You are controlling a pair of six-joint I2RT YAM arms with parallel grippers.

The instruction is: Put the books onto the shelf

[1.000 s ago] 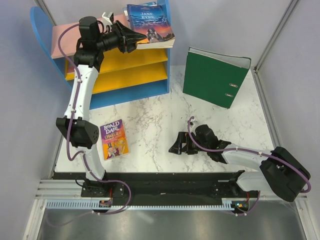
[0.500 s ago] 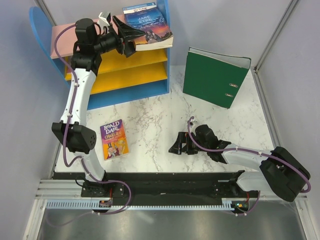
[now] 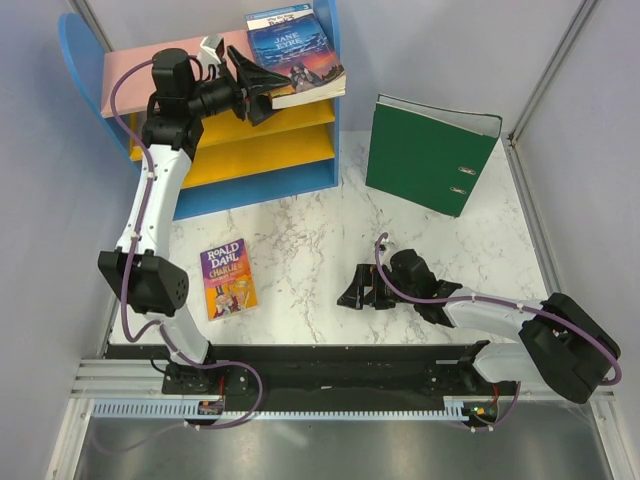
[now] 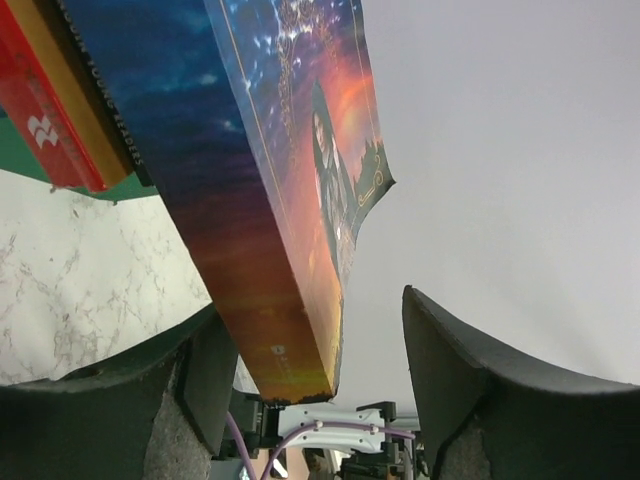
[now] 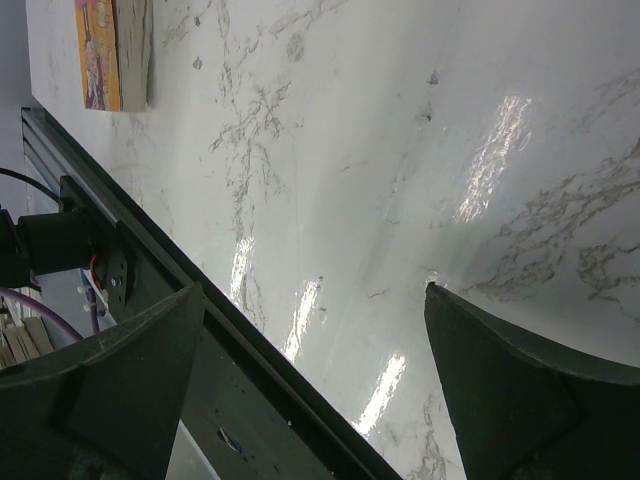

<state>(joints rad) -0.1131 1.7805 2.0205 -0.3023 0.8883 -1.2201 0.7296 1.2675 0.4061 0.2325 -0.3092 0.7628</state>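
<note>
The dark blue "Jane Eyre" book (image 3: 298, 45) lies on top of a stack of books on the pink top board (image 3: 140, 70) of the shelf (image 3: 250, 150). A red book (image 4: 50, 110) shows beneath it. My left gripper (image 3: 258, 88) is open, with the near corner of "Jane Eyre" (image 4: 290, 200) still between its fingers. The corner sits close to the left finger and a wide gap separates it from the right one. The Roald Dahl "Charlie" book (image 3: 229, 278) lies flat on the table near the left arm's base. My right gripper (image 3: 352, 293) rests open and empty, low over the marble table.
A big green lever-arch binder (image 3: 430, 150) stands on the table to the right of the shelf. Both yellow shelf boards (image 3: 260, 120) hold nothing that I can see. Grey walls close in the table on the left, back and right.
My left gripper has gone from shut on the "Jane Eyre" book to open, leaving the book on the stack. The left arm shifted slightly toward the front of the table. The right arm has not moved.
</note>
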